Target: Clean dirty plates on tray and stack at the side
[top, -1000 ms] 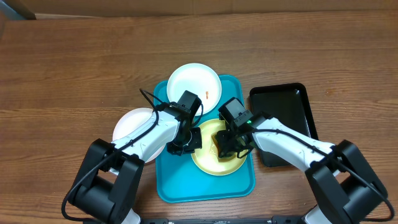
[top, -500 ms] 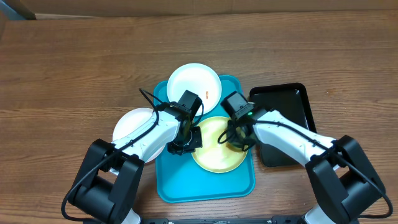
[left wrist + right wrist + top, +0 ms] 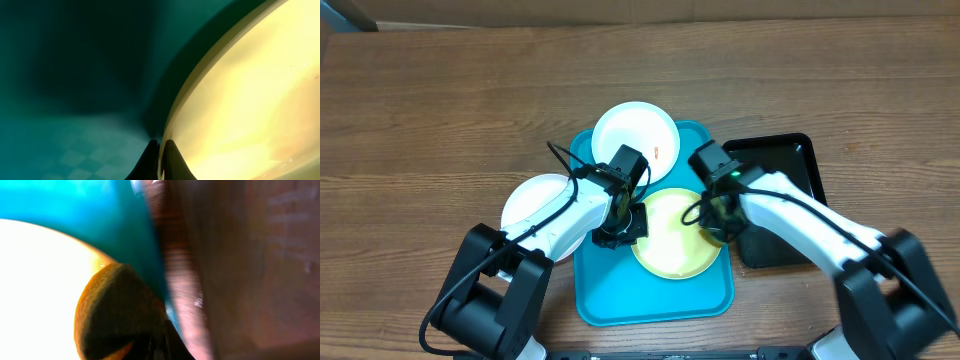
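Wooden desk, brown grain, filling the overhead view.

Blue tray, rectangular, rounded corners, lower centre of the frame, long side running top to bottom.

Black tray, smaller and glossy, just beside the blue one on the right of the frame, with a narrow strip of wood between them.

Two white arms reaching up from the bottom edge and meeting over the blue tray.

Upper white plate at the top end of the blue tray, its far edge lying over the rim.

Yellow-green plate inside the blue tray, centre right, just below the upper white plate.

Left white plate off the tray, on bare wood just beside its left edge, partly hidden under the left arm.

Left pincer at the left edge of the yellow-green plate. Closed on that plate's rim: in the wrist view two dark tips pinched together at bottom centre with the pale rim between them.

Right pincer at the right edge of the same plate, over the tray's right rim. Closed on a rounded brown-orange sponge, seen close and blurred in the wrist view, sitting over the plate's edge with blue tray and wood beyond. Contact between sponge and plate: cannot tell.

Orange speck on the upper white plate, right of centre.
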You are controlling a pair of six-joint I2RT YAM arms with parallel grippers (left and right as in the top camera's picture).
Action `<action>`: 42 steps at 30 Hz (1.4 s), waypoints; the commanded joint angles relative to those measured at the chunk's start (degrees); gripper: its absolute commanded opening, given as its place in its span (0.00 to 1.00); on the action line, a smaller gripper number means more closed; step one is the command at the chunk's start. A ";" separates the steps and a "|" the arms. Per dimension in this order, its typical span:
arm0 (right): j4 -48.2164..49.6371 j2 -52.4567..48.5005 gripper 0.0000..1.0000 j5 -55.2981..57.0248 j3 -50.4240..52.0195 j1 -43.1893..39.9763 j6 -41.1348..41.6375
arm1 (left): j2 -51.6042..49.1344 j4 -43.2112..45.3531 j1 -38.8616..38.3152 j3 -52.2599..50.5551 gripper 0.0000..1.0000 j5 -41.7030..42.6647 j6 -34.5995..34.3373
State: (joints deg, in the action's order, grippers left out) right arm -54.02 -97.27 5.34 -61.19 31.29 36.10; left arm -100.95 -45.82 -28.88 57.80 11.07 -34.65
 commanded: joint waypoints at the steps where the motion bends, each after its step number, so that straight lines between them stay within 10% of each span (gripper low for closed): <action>1: -1.16 8.26 0.04 5.86 -1.40 -4.33 -4.85 | -1.27 -1.95 0.79 -1.38 0.04 -7.17 -0.70; 20: 7.15 11.54 0.07 -4.20 8.15 -21.24 -13.81 | -1.27 -1.73 0.74 -1.38 0.04 -6.49 -0.46; 27: 9.88 9.40 0.50 -4.24 9.16 -21.40 -13.62 | -1.27 -0.04 0.74 -1.38 0.04 -3.34 2.58; 42: -9.70 31.56 0.83 -7.15 -4.09 -21.42 -13.42 | -1.25 -9.03 -0.63 11.58 0.04 -2.38 12.90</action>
State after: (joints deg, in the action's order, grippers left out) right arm -62.22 -69.14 -1.06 -64.42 10.15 22.46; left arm -101.60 -51.83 -28.53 62.57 10.50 -25.56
